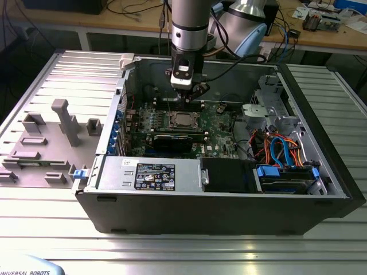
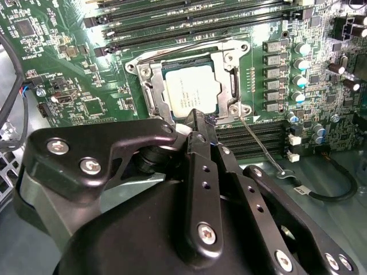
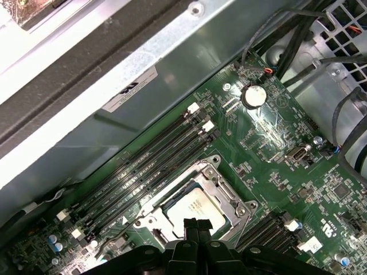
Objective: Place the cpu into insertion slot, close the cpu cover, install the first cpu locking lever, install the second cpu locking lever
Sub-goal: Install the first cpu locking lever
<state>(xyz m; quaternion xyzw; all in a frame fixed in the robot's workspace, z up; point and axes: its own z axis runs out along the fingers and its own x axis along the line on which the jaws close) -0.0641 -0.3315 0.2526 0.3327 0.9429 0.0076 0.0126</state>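
Note:
The cpu (image 2: 189, 91) lies flat in the insertion slot (image 2: 133, 66), silver top up, with green motherboard around it. The cpu cover (image 2: 151, 87) rests down around the chip as a silver frame. One thin wire locking lever (image 2: 261, 146) sticks out from the socket corner across the dark memory slots. A second wire lever (image 2: 189, 48) runs along the opposite side of the socket. My gripper (image 2: 198, 121) hangs just above the socket's edge, fingers shut together with nothing between them. In the first wrist view the fingertips (image 3: 194, 224) overlap the edge of the cpu (image 3: 195, 207). In the exterior view the gripper (image 1: 191, 98) stands above the cpu (image 1: 183, 120).
The open computer case (image 1: 229, 212) walls in the board. Black memory slots (image 3: 149, 160) flank the socket. A labelled power supply (image 1: 149, 172) sits at the front, and coloured cables (image 1: 281, 150) lie towards the exterior view's right. A grey fixture with blocks (image 1: 63, 123) stands outside the case.

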